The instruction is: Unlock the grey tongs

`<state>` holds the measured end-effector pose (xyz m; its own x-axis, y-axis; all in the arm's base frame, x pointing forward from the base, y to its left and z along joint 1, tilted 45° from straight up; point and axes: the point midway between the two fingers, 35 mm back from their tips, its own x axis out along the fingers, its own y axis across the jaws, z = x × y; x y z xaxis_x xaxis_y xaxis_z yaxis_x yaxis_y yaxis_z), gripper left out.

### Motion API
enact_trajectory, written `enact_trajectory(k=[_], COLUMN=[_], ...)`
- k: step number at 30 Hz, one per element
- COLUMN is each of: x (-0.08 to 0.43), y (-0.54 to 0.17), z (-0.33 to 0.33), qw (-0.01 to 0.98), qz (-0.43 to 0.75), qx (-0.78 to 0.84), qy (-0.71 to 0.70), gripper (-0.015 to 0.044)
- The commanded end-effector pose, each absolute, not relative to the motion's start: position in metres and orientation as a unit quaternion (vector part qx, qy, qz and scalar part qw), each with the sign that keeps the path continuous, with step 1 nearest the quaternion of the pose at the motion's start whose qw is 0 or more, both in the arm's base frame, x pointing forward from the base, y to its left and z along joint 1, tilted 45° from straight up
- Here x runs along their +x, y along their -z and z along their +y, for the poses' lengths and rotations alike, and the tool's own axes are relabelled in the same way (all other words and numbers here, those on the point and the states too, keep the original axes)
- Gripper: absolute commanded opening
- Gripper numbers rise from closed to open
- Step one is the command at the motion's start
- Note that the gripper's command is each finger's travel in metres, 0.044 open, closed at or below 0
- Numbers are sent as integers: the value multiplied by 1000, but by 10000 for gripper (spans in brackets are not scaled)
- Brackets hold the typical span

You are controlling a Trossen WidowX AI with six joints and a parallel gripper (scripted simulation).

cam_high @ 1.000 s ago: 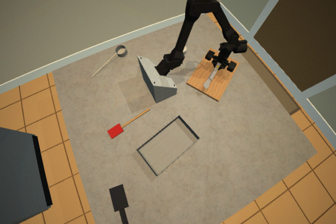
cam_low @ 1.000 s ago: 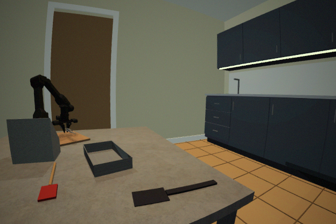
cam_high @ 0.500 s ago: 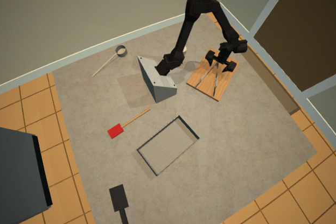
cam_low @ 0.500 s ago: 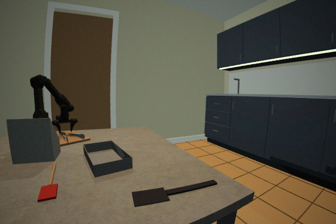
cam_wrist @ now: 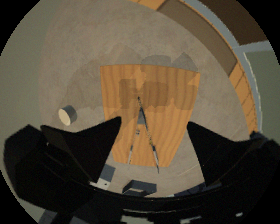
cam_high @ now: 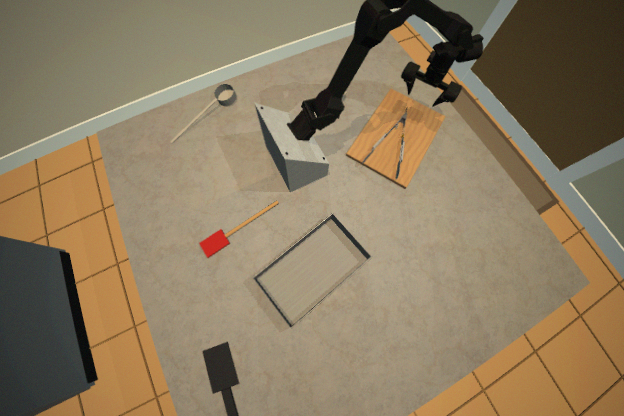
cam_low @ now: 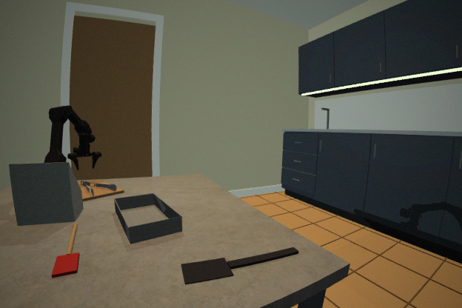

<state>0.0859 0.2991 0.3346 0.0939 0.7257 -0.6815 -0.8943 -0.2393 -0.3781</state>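
The grey tongs [cam_high: 401, 152] [cam_low: 109, 186] [cam_wrist: 154, 149] lie on the wooden board [cam_high: 423, 142] [cam_low: 112, 192] [cam_wrist: 181, 85] with their two arms spread in a narrow V. The hinge end is toward the board's far end, and the tips point toward the near edge. My gripper [cam_high: 422, 100] [cam_low: 85, 168] [cam_wrist: 155, 121] is wide open and empty. It hangs above the board's hinge-side end, apart from the tongs, fingers pointing down. The roasting tin [cam_high: 351, 236] [cam_low: 155, 229] stands empty on the table, well away from the board.
The grey wedge-shaped base [cam_high: 307, 172] [cam_low: 41, 194] of the arm stands beside the board. A red spatula [cam_high: 214, 243] [cam_low: 66, 264] and a dark turner [cam_high: 221, 367] [cam_low: 207, 270] lie on the table. A round cup with a long handle [cam_high: 194, 121] lies behind the base. A small pale-topped cylinder [cam_wrist: 66, 116] stands beside the board.
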Motion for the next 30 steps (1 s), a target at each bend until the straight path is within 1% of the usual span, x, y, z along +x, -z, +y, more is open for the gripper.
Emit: enact_trajectory(k=[1,5,9,15,30], x=[71,54,52,48,48], y=[-365,-395,-402,-425,-426], z=[300,295,292,257,255], qw=[610,611,612,611,611], qz=[104,103,102,95,94], qx=[-419,-416,-415,-414,-414], qy=[-665,-665,-665,-668,-668], gripper=[440,440,440,440,440])
